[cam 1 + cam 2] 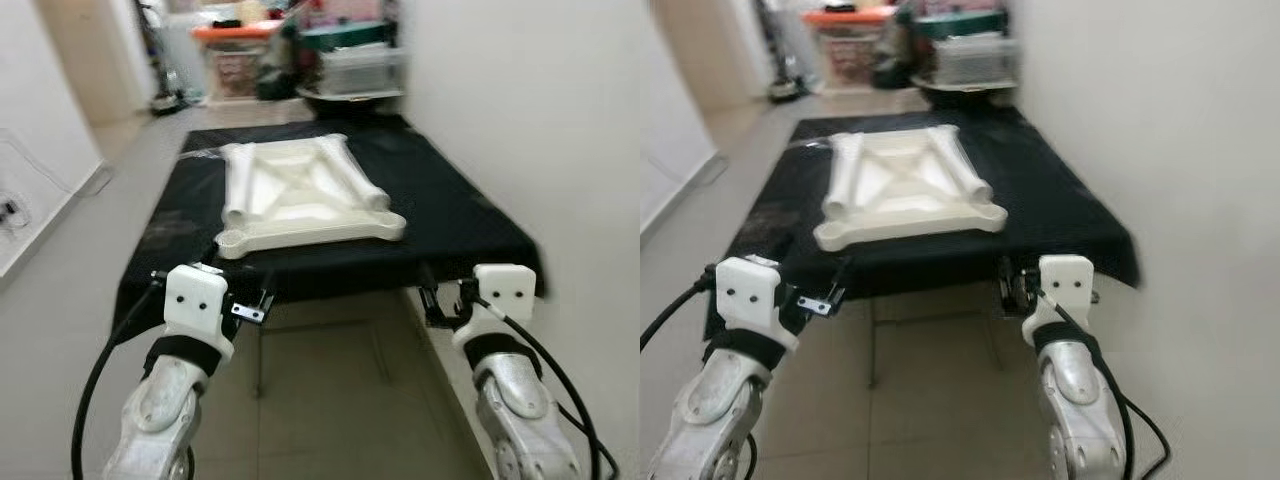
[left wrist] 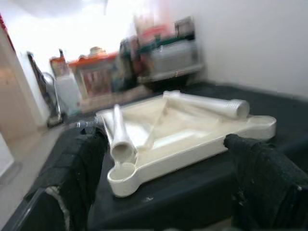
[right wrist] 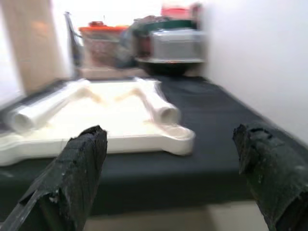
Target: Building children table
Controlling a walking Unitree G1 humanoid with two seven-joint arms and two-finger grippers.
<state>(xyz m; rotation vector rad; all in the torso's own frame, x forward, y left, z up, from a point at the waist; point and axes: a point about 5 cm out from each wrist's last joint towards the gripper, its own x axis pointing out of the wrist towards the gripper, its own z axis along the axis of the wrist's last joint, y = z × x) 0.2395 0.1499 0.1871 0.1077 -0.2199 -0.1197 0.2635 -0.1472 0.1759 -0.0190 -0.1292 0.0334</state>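
A white plastic table top (image 1: pixel 310 218) lies upside down on a table covered with black cloth (image 1: pixel 455 215). Two white table legs rest loose on it, one along its left side (image 1: pixel 238 185) and one along its right side (image 1: pixel 356 172). My left gripper (image 2: pixel 166 142) is held low at the table's near edge, open, looking at the table top's near left corner (image 2: pixel 122 175). My right gripper (image 3: pixel 172 134) hangs at the near right edge, also open, facing the near right corner (image 3: pixel 180 139). Nothing is between either pair of fingers.
A white wall (image 1: pixel 540 110) runs close along the table's right side. Behind the table stand stacked storage bins, one with an orange lid (image 1: pixel 235 40) and a clear box (image 1: pixel 360 68). Tiled floor (image 1: pixel 330 400) lies under and in front of the table.
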